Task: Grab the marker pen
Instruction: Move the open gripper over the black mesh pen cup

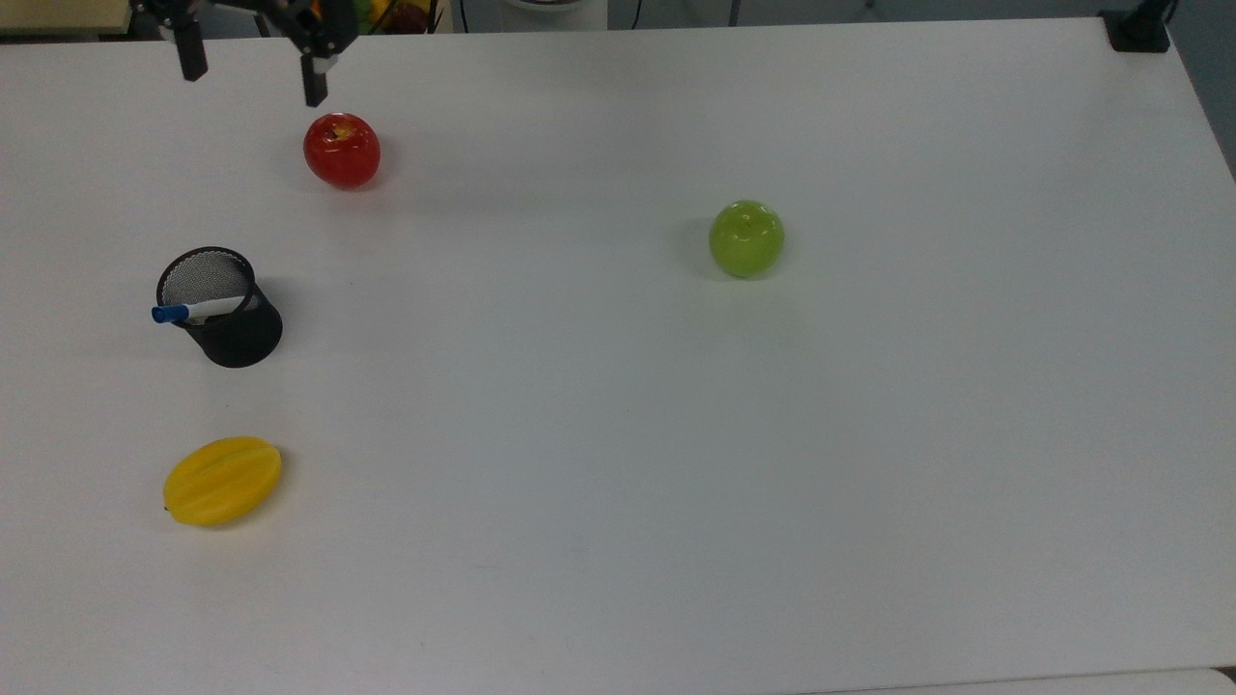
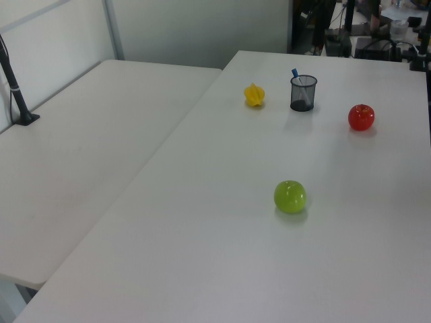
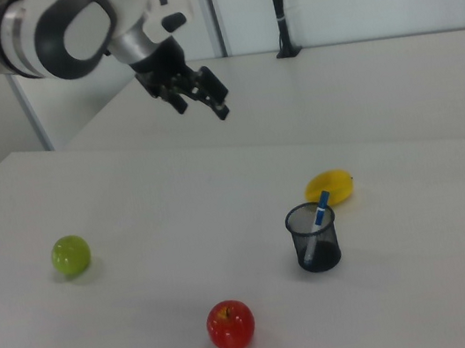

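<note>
We hold our gripper [image 1: 253,68] high above the table [image 1: 676,483], jaws spread and empty, well apart from the marker pen [image 1: 193,311], which leans in the black mesh cup [image 1: 232,328], blue cap up. We judge it best to descend over the cap, pinch it and lift straight out. The red apple [image 1: 342,150] sits near our path; the yellow fruit [image 1: 222,480] and green apple [image 1: 745,237] lie clear.

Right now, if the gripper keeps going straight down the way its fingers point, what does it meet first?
Probably bare table. The open gripper hangs high, with the red apple nearest and the marker pen in its mesh cup farther off; depth is unclear.
</note>
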You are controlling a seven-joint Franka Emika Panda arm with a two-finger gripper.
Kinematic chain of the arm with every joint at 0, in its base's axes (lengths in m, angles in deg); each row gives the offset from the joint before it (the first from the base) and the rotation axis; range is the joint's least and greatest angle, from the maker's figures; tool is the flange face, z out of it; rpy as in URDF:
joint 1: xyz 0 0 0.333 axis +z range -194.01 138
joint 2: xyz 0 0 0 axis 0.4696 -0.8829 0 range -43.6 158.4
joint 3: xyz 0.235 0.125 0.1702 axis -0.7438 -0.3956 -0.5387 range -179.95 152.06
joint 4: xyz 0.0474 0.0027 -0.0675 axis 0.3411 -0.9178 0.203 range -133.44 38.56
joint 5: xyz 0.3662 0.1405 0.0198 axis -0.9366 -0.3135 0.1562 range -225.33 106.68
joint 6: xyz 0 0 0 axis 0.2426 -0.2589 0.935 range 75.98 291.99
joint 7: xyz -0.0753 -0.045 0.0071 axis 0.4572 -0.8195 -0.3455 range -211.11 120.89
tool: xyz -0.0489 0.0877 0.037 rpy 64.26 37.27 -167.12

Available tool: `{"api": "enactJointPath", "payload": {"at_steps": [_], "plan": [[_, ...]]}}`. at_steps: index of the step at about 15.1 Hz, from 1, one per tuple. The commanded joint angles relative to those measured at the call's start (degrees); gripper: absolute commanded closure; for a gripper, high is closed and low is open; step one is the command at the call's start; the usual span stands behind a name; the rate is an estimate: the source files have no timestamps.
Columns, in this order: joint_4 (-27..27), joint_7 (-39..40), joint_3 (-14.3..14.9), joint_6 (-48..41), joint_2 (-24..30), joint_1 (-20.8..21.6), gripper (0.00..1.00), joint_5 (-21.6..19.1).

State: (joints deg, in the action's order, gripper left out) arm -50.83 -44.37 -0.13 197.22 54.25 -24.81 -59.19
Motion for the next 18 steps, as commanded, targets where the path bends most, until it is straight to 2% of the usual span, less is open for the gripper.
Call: {"api": "enactJointPath", "payload": {"at_steps": [1,6,10,14,18], "plan": [[-1.00,0.49,2.79,7.36,-3.07,-0.03,0.00,0.14],[-3.90,1.10,3.06,16.68,-7.03,-2.49,0.00,0.14],[-4.08,1.11,4.46,22.84,-11.60,-3.11,0.04,0.14],[-4.61,1.11,4.64,27.85,-15.29,-4.34,0.04,0.14],[-6.19,1.19,4.64,33.30,-18.11,-4.69,0.16,0.22]]}}
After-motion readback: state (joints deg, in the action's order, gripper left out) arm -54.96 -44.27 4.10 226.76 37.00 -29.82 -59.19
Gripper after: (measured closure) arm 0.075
